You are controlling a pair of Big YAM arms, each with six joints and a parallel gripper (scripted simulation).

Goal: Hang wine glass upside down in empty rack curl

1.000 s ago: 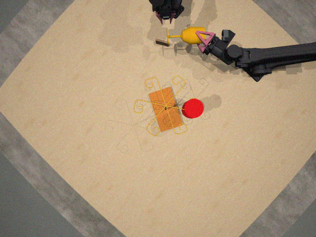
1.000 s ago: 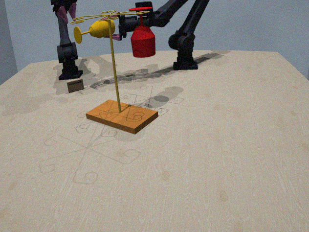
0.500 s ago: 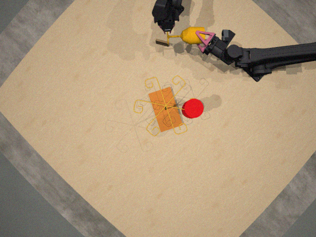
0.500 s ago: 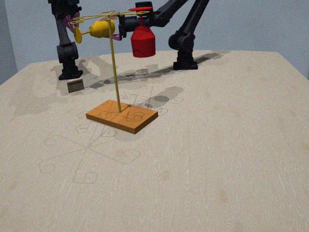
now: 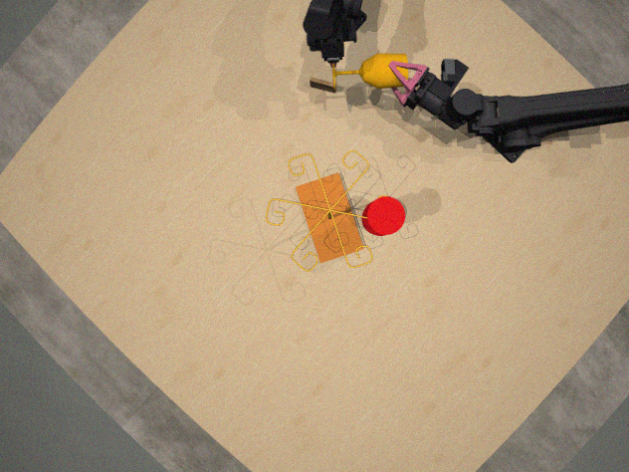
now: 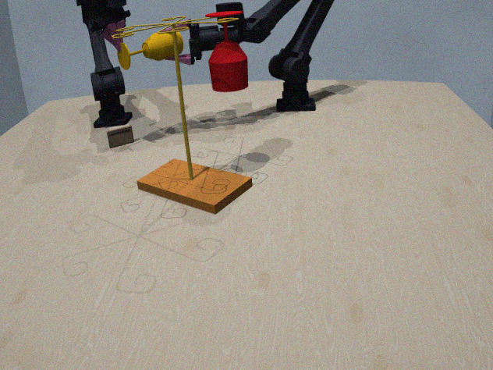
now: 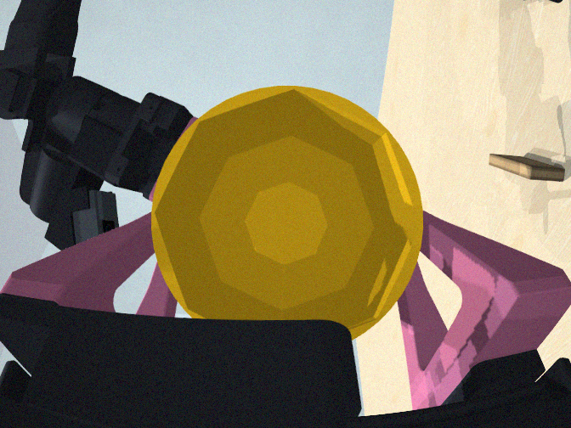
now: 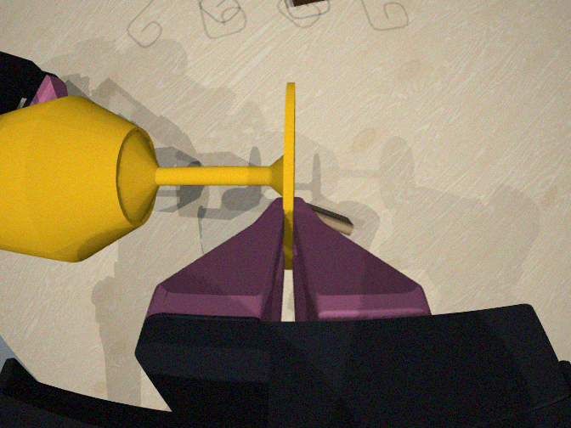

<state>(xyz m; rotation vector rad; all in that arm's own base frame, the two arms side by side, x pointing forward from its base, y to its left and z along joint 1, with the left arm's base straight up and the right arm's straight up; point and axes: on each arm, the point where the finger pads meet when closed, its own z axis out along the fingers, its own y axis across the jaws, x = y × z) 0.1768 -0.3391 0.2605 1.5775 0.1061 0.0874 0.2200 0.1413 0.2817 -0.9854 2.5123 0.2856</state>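
Top centre of the top view, yellow glass (image 5: 383,70) (image 6: 161,45) (image 7: 286,221) (image 8: 69,179) lifted sideways; left gripper (image 5: 404,81) (image 6: 182,44) (image 7: 286,221) clamps bowl, right gripper (image 5: 333,71) (image 6: 119,40) (image 8: 288,202) pinches foot. Handover seemingly underway; turning over, hanging left. Red glass (image 5: 383,215) (image 6: 228,65) hangs, apparently straight.

I brought my right gripper (image 5: 333,67) (image 6: 121,44) (image 8: 288,211), a second ago apart from the yellow glass's foot (image 5: 334,84) (image 6: 124,56) (image 8: 289,128) with fingers spread, up to that foot and closed it on the edge.
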